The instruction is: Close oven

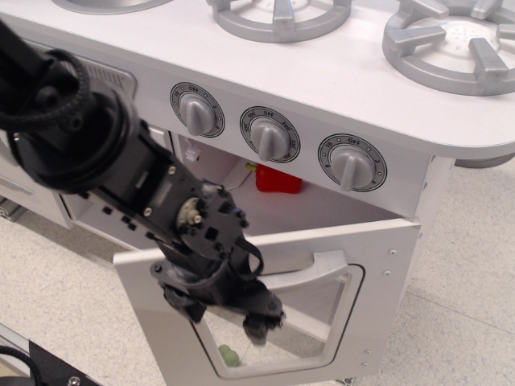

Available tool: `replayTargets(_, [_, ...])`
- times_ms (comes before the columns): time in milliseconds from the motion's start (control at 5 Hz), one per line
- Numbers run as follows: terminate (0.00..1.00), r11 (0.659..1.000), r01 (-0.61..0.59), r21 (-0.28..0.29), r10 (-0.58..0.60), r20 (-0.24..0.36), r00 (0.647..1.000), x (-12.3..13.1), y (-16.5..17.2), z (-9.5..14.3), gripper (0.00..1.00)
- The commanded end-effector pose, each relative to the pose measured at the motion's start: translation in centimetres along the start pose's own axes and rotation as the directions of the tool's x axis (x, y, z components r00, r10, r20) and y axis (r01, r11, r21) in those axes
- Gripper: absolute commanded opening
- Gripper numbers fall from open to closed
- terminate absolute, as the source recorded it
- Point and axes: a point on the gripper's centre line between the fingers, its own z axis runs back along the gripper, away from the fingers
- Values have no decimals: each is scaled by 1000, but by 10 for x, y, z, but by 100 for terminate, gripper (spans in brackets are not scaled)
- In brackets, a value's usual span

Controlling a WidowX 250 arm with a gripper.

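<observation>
The white oven's door (pixel 385 265) hangs partly open, hinged on the right and swung out toward me. Its silver-grey bar handle (pixel 318 269) and clear black-edged window (pixel 318 322) show on the right; my arm hides the left part. My black gripper (pixel 259 324) looks open and empty. It sits low against the front of the door, below the handle and over the window's left side. The oven cavity (pixel 338 213) is open behind the door's top edge.
A red object (pixel 278 178) lies inside the oven. Three grey knobs (pixel 352 163) line the front panel under the white stovetop with grey burners (pixel 451 40). A small green thing (pixel 229 354) shows through the window. Speckled floor (pixel 475 273) lies to the right.
</observation>
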Motion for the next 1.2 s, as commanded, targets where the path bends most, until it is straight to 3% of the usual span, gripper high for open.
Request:
replayTargets(0, [0,995,-102,17,99,125,987,57,10,3,100])
replayTargets(200, [0,990,-137,37,130,137,982,79,12,-1,100])
replayTargets(600, [0,987,-152,58,142,148,979,93,13,-4,100])
replayTargets(1000, [0,998,-63,14,62,45,997,53,15,45,100])
